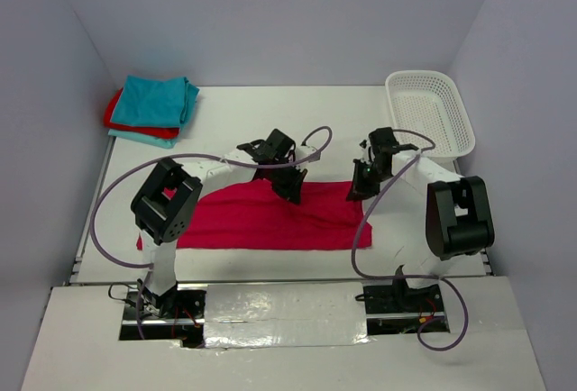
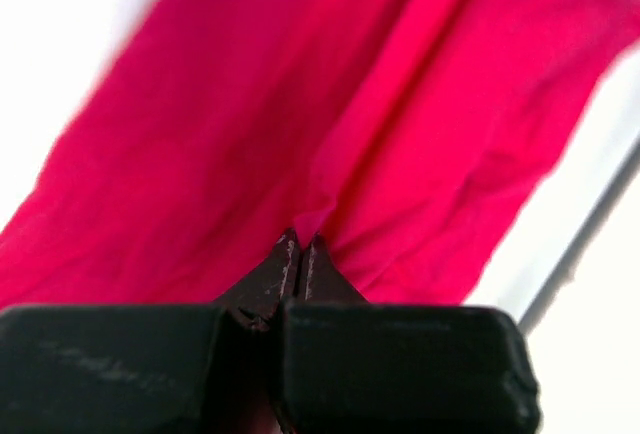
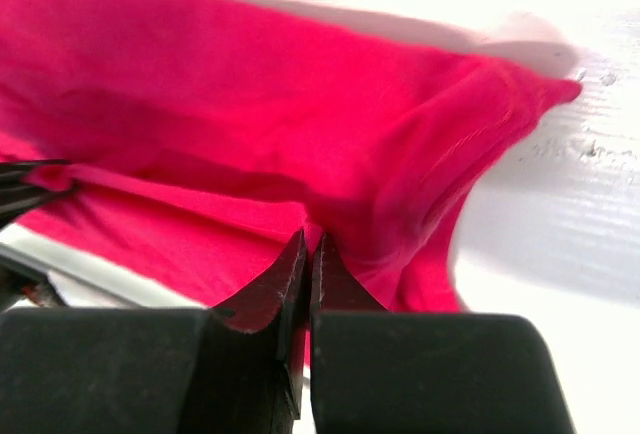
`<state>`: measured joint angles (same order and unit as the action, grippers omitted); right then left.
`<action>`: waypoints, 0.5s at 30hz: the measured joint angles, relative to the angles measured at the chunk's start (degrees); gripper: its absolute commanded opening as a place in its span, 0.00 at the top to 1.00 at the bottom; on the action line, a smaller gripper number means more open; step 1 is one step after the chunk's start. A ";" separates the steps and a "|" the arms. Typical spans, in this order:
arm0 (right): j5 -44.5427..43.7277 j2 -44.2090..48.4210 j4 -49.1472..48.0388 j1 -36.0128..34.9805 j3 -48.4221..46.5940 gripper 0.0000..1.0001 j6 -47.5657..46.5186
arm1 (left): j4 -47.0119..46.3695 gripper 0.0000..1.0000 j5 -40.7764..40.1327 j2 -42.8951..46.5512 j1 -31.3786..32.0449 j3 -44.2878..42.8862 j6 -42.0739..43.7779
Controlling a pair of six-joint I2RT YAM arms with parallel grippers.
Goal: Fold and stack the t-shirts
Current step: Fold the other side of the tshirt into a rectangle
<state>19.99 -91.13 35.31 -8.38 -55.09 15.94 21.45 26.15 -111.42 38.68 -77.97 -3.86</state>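
White counter (image 1: pixel 234 121) carries everything, and the biggest thing on it is the red-pink t-shirt (image 1: pixel 261 224), lying as one long band directly under and nearer than both gripper tips. It looks part-folded at most. I judge you are mid-fold on this one, with further folds and the transfer to the pile not yet done.

Well off to the far left of the left gripper (image 1: pixel 290 188) sits the stack (image 1: pixel 153 110): a teal shirt on top, red under it, and teal showing again at the bottom edge. So about three are folded and stacked. The basket (image 1: pixel 431 112), beyond and to the right of the right gripper (image 1: pixel 361 188), appears to hold no shirts, so this may be the last.

From the top view you get the layout, but the fingers are too small to read. The left wrist view shows that gripper (image 2: pixel 302 244) clenched, with cloth drawn into a ridge up to its tips, so it is pinching the shirt in from its far edge. Through the right wrist view, that gripper (image 3: pixel 308 239) is likewise closed on a fold near the shirt's right end. Only there can you see the corner bunched beyond the tips.
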 measured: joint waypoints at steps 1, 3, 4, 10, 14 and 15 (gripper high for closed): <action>-0.22 -0.83 -0.13 0.00 0.00 1.00 0.00 | -0.61 1.00 -1.05 0.00 0.00 0.13 -0.92; -1.09 -1.62 -0.59 0.00 0.00 1.00 0.02 | -1.97 1.00 -3.43 0.20 0.04 0.39 -2.45; -1.62 -1.62 -0.92 0.00 0.00 1.00 0.04 | -2.51 0.99 -4.44 0.31 0.17 0.48 -2.95; -3.72 -1.62 -4.02 -0.02 0.00 0.81 0.02 | -5.11 0.80 -6.62 0.61 0.37 0.61 -6.01; -4.31 -1.73 -4.92 -0.02 -0.11 0.58 -0.44 | -5.99 0.62 -6.29 0.61 0.37 1.79 -6.88; -4.50 -1.92 -4.85 -0.02 -0.24 0.53 -0.55 | -5.88 0.59 -6.32 0.61 0.37 2.14 -6.99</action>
<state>15.49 -93.06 30.46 -8.40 -55.33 15.40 15.57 19.84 -110.80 39.05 -75.83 -10.85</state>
